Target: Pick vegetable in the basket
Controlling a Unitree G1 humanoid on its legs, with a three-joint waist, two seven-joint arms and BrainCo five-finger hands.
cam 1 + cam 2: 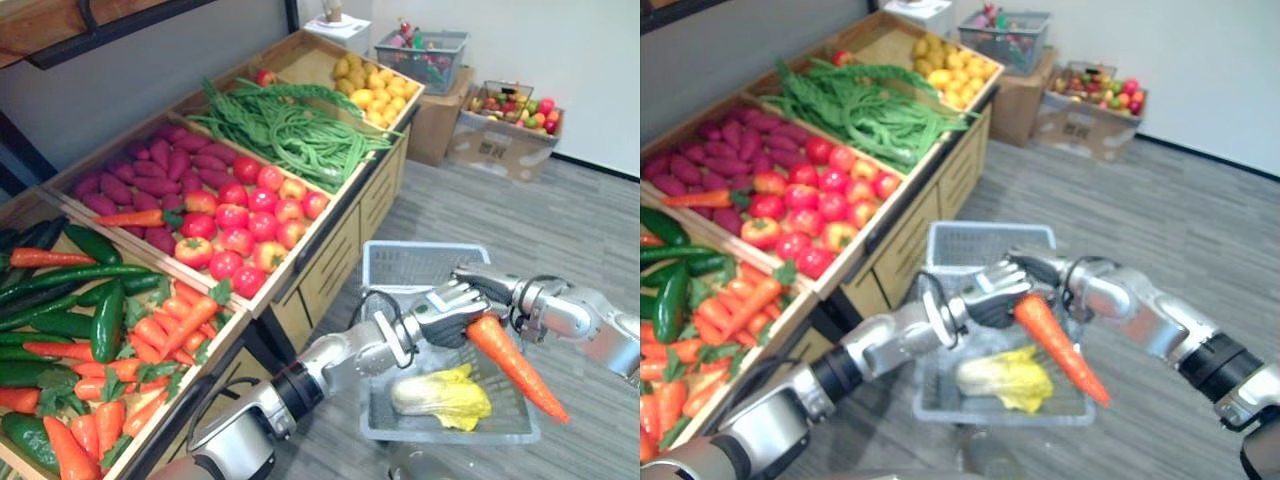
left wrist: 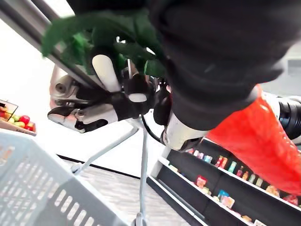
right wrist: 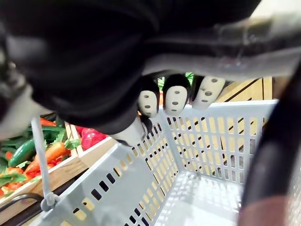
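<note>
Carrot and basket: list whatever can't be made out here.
- Carrot: leafy end, eye views, buried in the left hand; tip, left wrist view, cut by the edge.
- Basket: part of its floor, eye views, behind the left arm and the carrot.
- Right hand: its hold on the handle, eye views, blocked by the left hand.
- Shelf goods, left wrist view: too small to identify.

We are in a grocery shop: a slanted wooden produce stand [image 1: 335,265] holds compartments of tomatoes [image 1: 250,225], carrots [image 1: 165,335], cucumbers [image 1: 60,300] and green beans [image 1: 290,130]. A grey plastic shopping basket [image 1: 410,265] is near its front edge, and dark shelves [image 2: 221,188] carry rows of packaged goods.
</note>
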